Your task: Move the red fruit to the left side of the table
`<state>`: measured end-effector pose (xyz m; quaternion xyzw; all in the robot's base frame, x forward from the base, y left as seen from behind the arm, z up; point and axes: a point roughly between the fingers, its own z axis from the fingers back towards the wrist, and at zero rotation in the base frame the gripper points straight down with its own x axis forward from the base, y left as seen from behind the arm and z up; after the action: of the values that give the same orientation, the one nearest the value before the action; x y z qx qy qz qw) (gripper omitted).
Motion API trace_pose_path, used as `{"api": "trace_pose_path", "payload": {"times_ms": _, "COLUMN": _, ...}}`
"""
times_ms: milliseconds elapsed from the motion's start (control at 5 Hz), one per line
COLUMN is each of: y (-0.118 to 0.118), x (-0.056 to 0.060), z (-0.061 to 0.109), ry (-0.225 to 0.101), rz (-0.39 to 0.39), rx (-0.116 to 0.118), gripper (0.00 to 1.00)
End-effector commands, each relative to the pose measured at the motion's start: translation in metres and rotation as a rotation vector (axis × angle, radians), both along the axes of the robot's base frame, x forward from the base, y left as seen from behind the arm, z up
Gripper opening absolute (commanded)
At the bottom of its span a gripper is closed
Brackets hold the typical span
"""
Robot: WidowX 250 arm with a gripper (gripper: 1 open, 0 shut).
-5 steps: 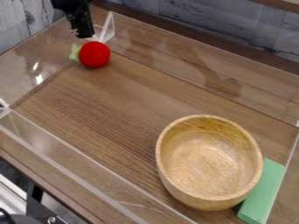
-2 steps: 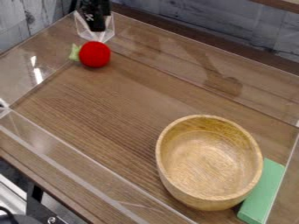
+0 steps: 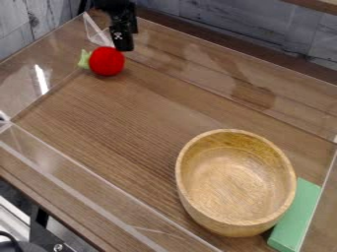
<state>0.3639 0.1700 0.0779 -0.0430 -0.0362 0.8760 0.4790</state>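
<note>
Lying at the far left corner of the table (image 3: 145,128), just inside the clear acrylic wall (image 3: 33,74): the red fruit (image 3: 105,61), green leafy top turned toward that wall. Poised just right of and behind it, apart from it, the gripper (image 3: 121,39), jaws probably spread (dark and small in view), gripping nothing. Stretching across the middle, bare wood grain. Resting at the near right, the wooden bowl (image 3: 237,182), then the light-green block (image 3: 298,217) beside the right wall.
</note>
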Motion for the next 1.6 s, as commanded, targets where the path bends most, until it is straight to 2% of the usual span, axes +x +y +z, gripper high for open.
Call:
{"api": "trace_pose_path", "payload": {"times_ms": 0, "y": -0.004, "x": 0.003, "z": 0.027, "ry": -0.054, "rz": 0.057, "rx": 0.018, "gripper": 1.00}}
{"api": "trace_pose_path", "payload": {"times_ms": 200, "y": -0.015, "x": 0.003, "z": 0.037, "ry": -0.053, "rz": 0.182, "rx": 0.010, "gripper": 1.00}}
{"api": "trace_pose_path", "payload": {"times_ms": 400, "y": -0.027, "x": 0.004, "z": 0.043, "ry": -0.047, "rz": 0.281, "rx": 0.001, "gripper": 0.00}}
{"api": "trace_pose_path", "payload": {"times_ms": 600, "y": -0.048, "x": 0.006, "z": 0.041, "ry": -0.038, "rz": 0.307, "rx": -0.015, "gripper": 1.00}}
{"api": "trace_pose_path", "payload": {"times_ms": 800, "y": -0.072, "x": 0.006, "z": 0.038, "ry": -0.029, "rz": 0.332, "rx": -0.037, "gripper": 1.00}}
{"api": "trace_pose_path", "payload": {"times_ms": 1000, "y": -0.078, "x": 0.005, "z": 0.034, "ry": -0.023, "rz": 0.377, "rx": -0.055, "gripper": 1.00}}
{"api": "trace_pose_path", "payload": {"times_ms": 1200, "y": -0.075, "x": 0.003, "z": 0.035, "ry": -0.028, "rz": 0.443, "rx": -0.055, "gripper": 1.00}}
{"api": "trace_pose_path", "payload": {"times_ms": 1400, "y": -0.079, "x": 0.005, "z": 0.037, "ry": -0.029, "rz": 0.456, "rx": -0.054, "gripper": 1.00}}
